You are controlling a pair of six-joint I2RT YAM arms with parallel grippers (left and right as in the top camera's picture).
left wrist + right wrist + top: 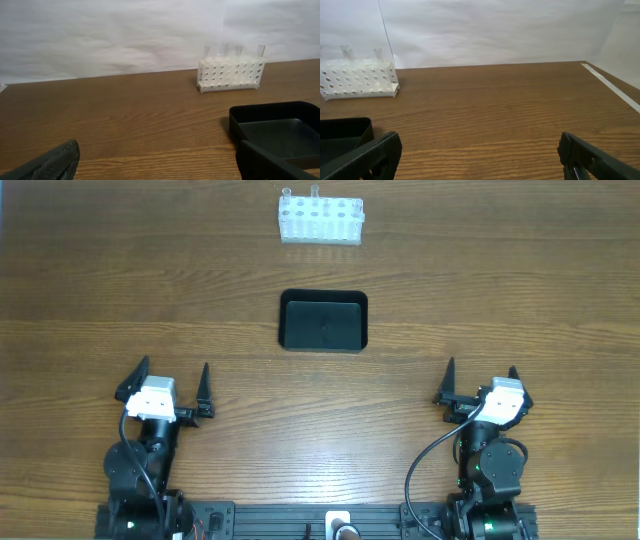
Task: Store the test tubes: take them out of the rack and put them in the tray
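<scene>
The left tool (175, 370) and right tool (482, 370) both sit with fingers spread wide apart, holding nothing. The black tray (323, 325) lies on the counter (500, 280) ahead of them and between them. The rack (320, 222) stands beyond it, its test tubes (239, 49) upright. Either tool should probably pass over the tray, drop onto one tube's projecting top, close gently, then lift straight up.
</scene>
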